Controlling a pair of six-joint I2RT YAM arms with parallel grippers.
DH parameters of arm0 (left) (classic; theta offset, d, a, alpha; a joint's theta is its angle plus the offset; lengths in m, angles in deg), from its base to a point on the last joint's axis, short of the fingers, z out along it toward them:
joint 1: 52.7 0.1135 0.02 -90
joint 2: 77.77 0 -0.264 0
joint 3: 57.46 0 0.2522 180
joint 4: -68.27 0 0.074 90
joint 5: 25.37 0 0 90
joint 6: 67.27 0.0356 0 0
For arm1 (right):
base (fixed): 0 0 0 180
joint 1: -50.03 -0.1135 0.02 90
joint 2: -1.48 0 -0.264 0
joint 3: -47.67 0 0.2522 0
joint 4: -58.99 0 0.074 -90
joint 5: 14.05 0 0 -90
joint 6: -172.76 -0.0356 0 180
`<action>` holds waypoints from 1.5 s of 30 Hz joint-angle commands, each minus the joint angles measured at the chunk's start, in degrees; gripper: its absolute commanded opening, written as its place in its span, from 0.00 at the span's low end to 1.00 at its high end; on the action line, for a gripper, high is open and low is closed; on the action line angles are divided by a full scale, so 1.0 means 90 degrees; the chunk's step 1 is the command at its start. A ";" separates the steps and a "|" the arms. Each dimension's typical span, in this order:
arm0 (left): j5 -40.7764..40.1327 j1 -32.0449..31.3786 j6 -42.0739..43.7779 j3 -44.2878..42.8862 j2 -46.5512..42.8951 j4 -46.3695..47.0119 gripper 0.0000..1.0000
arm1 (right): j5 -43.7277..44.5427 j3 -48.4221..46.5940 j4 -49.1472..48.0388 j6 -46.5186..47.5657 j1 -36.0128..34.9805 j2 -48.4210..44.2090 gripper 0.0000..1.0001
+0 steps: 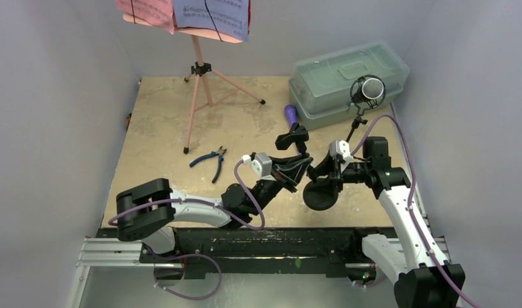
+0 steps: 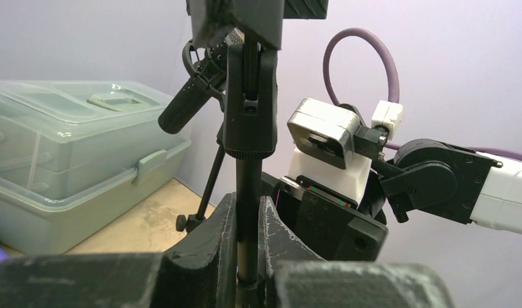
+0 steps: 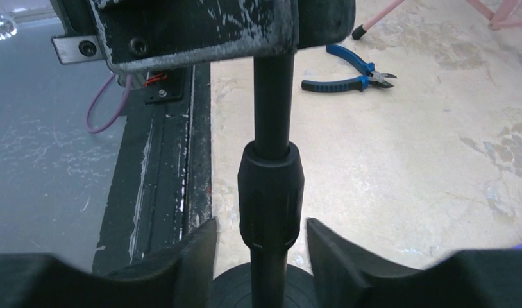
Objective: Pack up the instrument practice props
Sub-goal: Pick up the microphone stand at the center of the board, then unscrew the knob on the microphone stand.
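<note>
A black mic support with a round base (image 1: 321, 196) stands tilted near the table's front middle. My left gripper (image 1: 295, 169) (image 2: 247, 208) is shut on its thin pole (image 2: 248, 173), below the clip (image 2: 249, 109). My right gripper (image 1: 320, 172) (image 3: 261, 226) is open around the pole's collar (image 3: 271, 192), with a gap on each side. The purple mic (image 1: 290, 114) lies behind. A black silver-headed mic (image 1: 369, 91) sits on a second support (image 2: 209, 183). The pink music rack (image 1: 201, 77) holds music sheets (image 1: 210, 16) at the back.
A translucent greenish lidded box (image 1: 348, 77) (image 2: 66, 160) stands at the back right. Blue-handled pliers (image 1: 209, 160) (image 3: 348, 74) lie left of centre. Grey walls close in both sides, and a black rail (image 3: 165, 160) runs along the near edge.
</note>
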 commanded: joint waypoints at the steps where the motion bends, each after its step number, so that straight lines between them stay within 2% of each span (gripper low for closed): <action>1: -0.0022 -0.0037 0.0085 -0.0323 -0.0457 0.2198 0.00 | -0.0027 0.0010 -0.0141 -0.0107 -0.0039 -0.0034 0.45; 4: -0.0029 -0.0037 0.0097 -0.0309 -0.0498 0.2198 0.00 | -0.0010 -0.0019 -0.0151 -0.0137 -0.0040 -0.0034 0.23; 6: -0.0021 -0.0037 0.0079 -0.0296 -0.0517 0.2195 0.00 | 0.0001 -0.0045 -0.0137 -0.0147 -0.0041 -0.0034 0.05; 7: -0.0020 -0.0037 0.0072 -0.0289 -0.0519 0.2193 0.00 | 0.0018 -0.0077 -0.0121 -0.0148 -0.0042 -0.0034 0.00; 12: -0.0029 -0.0037 -0.0061 -0.0086 -0.0595 0.2199 0.00 | 0.0032 -0.0285 0.0138 -0.0007 -0.0042 -0.0109 0.00; 13: -0.0034 -0.0037 -0.0097 0.0026 -0.0637 0.2196 0.05 | 0.0036 -0.0329 0.0235 0.0041 -0.0036 -0.0128 0.00; 14: -0.0059 -0.0037 -0.0135 0.0158 -0.0702 0.2193 0.15 | 0.0041 -0.0370 0.0319 0.0105 -0.0025 -0.0147 0.00; 17: -0.0168 -0.0031 -0.0294 0.0757 -0.0996 0.2189 0.56 | 0.0087 -0.0451 0.0483 0.0269 -0.0029 -0.0190 0.00; 19: -0.0214 -0.0027 -0.0437 0.1217 -0.1214 0.2133 0.76 | 0.0100 -0.0478 0.0601 0.0402 -0.0030 -0.0202 0.00; 21: -0.0158 -0.0027 -0.0535 0.1655 -0.1465 0.1957 0.89 | 0.0099 -0.0497 0.0731 0.0548 -0.0031 -0.0201 0.00; 23: 0.0101 -0.0018 -0.0517 0.2078 -0.1738 0.1654 0.95 | 0.0105 -0.0522 0.0863 0.0708 -0.0031 -0.0196 0.00; 28: 0.1266 0.0021 0.0023 0.2396 -0.2298 0.0276 0.98 | 0.0039 -0.0548 0.1281 0.1331 -0.0024 -0.0162 0.00; 30: 0.1518 0.0022 0.0330 0.2404 -0.2328 0.0130 0.98 | -0.0017 -0.0543 0.1488 0.1587 -0.0024 -0.0159 0.00; 35: 0.2117 0.0129 0.0908 0.2135 -0.1872 0.0417 0.94 | -0.0107 -0.0455 0.1591 0.1892 -0.0027 -0.0181 0.00; 38: 0.2735 0.0391 0.0739 0.1841 -0.1213 0.0801 0.90 | -0.0114 -0.0432 0.1658 0.2021 -0.0032 -0.0190 0.00; 42: 0.3508 0.0811 0.0192 0.1625 -0.0238 0.2023 0.86 | -0.0115 -0.0401 0.1716 0.2152 -0.0024 -0.0191 0.00; 45: 0.3929 0.0984 -0.0035 0.1300 0.0241 0.2203 0.83 | -0.0106 -0.0388 0.1751 0.2212 -0.0027 -0.0181 0.00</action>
